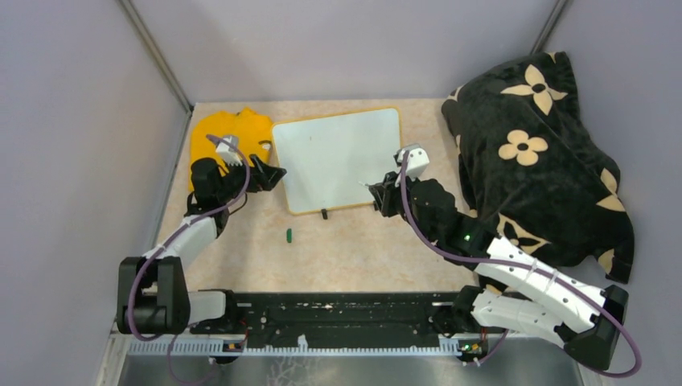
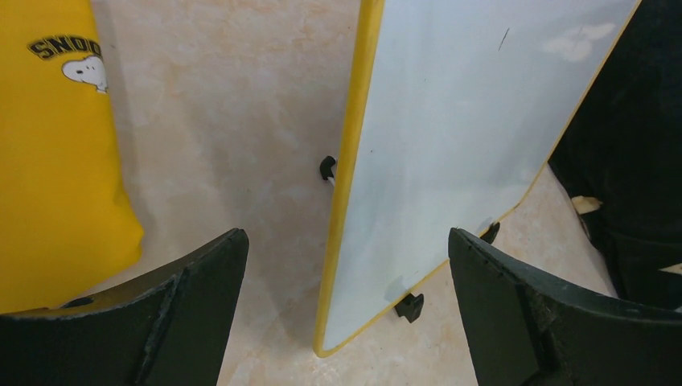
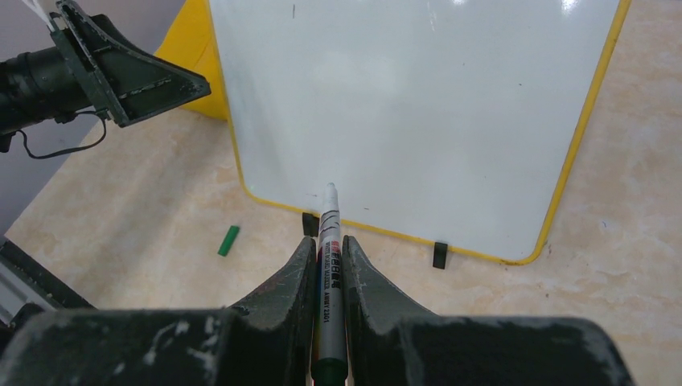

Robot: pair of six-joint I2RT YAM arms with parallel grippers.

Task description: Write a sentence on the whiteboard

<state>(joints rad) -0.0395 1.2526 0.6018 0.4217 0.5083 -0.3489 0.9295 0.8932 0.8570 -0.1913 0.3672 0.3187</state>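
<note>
Pinching a marker (image 3: 329, 217) hard btwn two scuffed matte-black fingers, the right gripper (image 3: 328, 245) is clamped on the slim barrel, which is pale w/ printed lettering and shows green at its rear end. Its blunt whitish tip pokes out past the fingers over the near strip of the whiteboard (image 3: 402, 112); we can't tell if it touches the surface. The left gripper (image 2: 346, 241) has its jaws spread wide w/ nothing btwn the pads. Its wedge-shaped black fingers (image 2: 201, 305) hang above the board's left edge, not touching it. The board lies flat mid-table, a glossy white rectangle w/ a thin yellowish frame and rounded corners. Small black clip feet (image 3: 439, 254) stick out along the near edge. In the wrist views we make out only one tiny dark tick on its sheen. A short green cap (image 3: 229, 240) lies on the table (image 1: 362, 249), a beige marbled top, near the board's near-left corner but apart from it. A folded yellow cloth (image 2: 48, 161), soft-looking w/ a cartoon dog print, sits just left of the board. A plush black blanket (image 1: 539, 153) w/ cream flowers is heaped at the right.
</note>
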